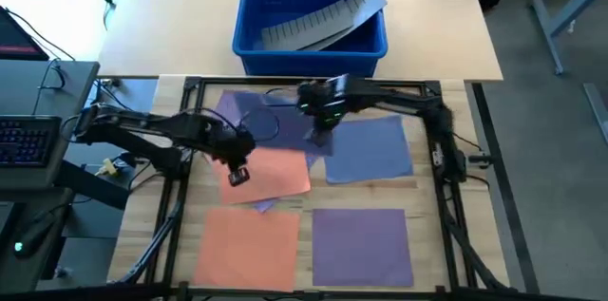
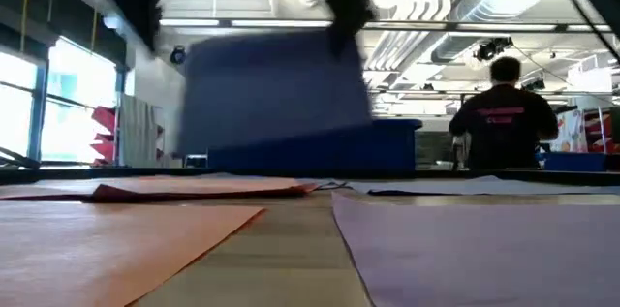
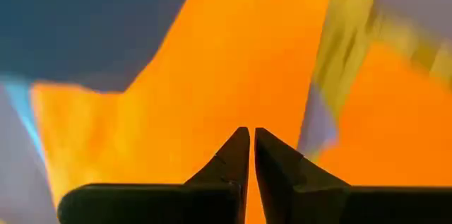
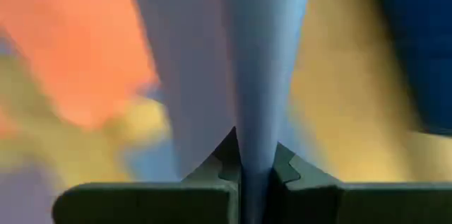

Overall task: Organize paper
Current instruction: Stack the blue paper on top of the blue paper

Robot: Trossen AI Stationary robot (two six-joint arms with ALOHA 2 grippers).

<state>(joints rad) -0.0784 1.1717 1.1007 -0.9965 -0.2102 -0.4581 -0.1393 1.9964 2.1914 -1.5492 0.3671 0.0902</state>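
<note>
Right gripper (image 4: 256,155) pinches thin blue-purple paper sheet (image 2: 276,89), lifted clear of wooden table (image 1: 304,220), likely for sorting by colour. Left gripper (image 3: 251,155) nearly closed, empty, above orange paper sheet (image 1: 275,170) mid-table.

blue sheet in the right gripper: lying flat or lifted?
Lifted. The low view shows the blue sheet hanging off the table under the right gripper; the right wrist view shows it pinched between the fingers.
</note>
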